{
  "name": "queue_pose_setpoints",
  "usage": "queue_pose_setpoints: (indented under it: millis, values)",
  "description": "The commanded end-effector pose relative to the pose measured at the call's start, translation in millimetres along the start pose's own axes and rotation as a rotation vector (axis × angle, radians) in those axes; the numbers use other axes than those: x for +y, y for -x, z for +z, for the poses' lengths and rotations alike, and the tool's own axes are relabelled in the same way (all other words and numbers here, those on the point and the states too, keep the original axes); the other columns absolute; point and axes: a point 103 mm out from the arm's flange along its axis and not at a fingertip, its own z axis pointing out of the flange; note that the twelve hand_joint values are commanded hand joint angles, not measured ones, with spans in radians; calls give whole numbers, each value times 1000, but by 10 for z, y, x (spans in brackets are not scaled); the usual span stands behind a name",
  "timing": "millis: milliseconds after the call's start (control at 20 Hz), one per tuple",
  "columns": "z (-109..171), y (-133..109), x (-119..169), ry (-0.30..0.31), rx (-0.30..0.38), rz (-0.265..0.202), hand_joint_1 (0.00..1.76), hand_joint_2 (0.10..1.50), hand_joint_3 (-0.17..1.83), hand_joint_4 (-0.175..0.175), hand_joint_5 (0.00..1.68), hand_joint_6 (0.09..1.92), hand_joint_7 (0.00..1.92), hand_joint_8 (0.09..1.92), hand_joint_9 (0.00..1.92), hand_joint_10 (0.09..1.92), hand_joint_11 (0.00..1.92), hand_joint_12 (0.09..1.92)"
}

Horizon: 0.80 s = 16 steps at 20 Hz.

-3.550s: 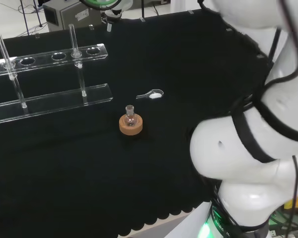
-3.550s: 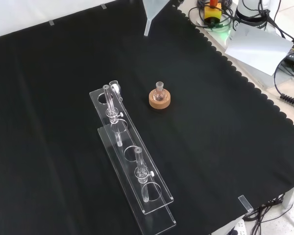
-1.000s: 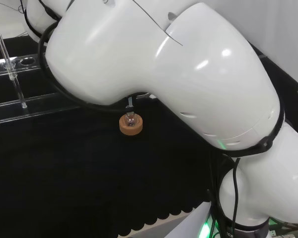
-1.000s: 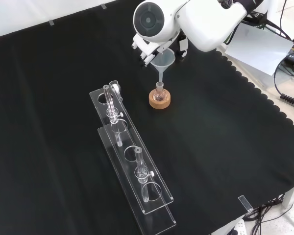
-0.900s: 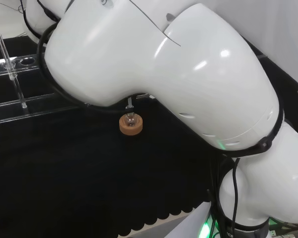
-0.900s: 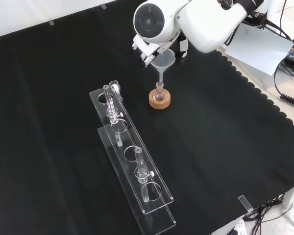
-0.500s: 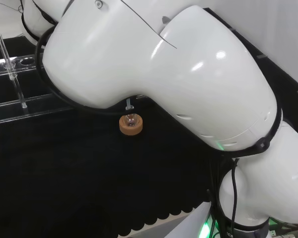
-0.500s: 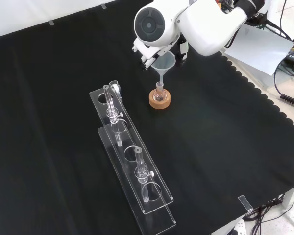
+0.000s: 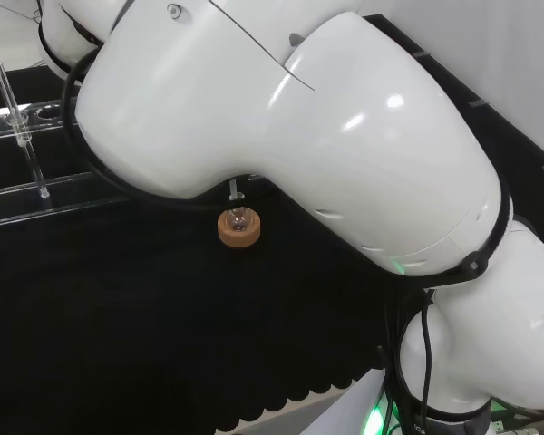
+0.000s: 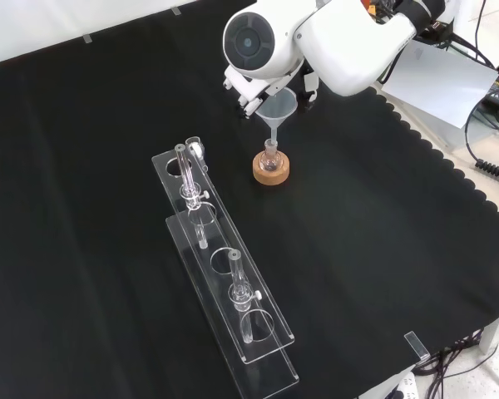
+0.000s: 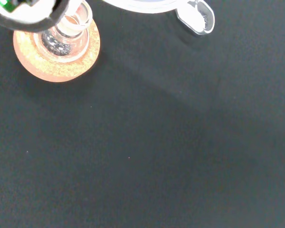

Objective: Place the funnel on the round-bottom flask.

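A small round-bottom flask (image 10: 271,155) stands upright in a cork ring (image 10: 271,170) near the middle of the black cloth. A clear funnel (image 10: 277,106) hangs right above it, its stem reaching down to the flask's neck. The hand (image 10: 246,97) is curled round the funnel's cone, and the arm's big white link (image 10: 254,40) hides most of it. In the head view the flask (image 9: 238,217) and cork ring (image 9: 238,231) peek out under the arm, with the funnel's stem (image 9: 233,189) above the neck. The wrist view looks down on the flask (image 11: 61,37), the ring (image 11: 52,66) and the funnel's rim (image 11: 142,4).
A clear test-tube rack (image 10: 224,278) holding two tubes runs from the flask's left toward the front view's bottom. A small clear scoop (image 10: 195,149) lies at the rack's far end. The cloth's scalloped edge (image 10: 432,154), with papers and cables beyond it, is at the right.
3.5 s ago the funnel hung at the front view's top edge; the arm has since brought it over the flask. In the last second it has barely shifted.
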Motion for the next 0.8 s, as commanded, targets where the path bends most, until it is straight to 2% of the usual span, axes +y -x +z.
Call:
queue_pose_setpoints:
  millis: [50, 800]
  values:
    - [16, 0, 13, -4, 7, -1, 884, 657, 684, 35, 729, 849, 889, 633, 1162, 481, 528, 1264]
    - [109, 3, 95, -17, 17, -7, 883, 661, 686, 34, 730, 850, 886, 635, 1160, 483, 529, 1264]
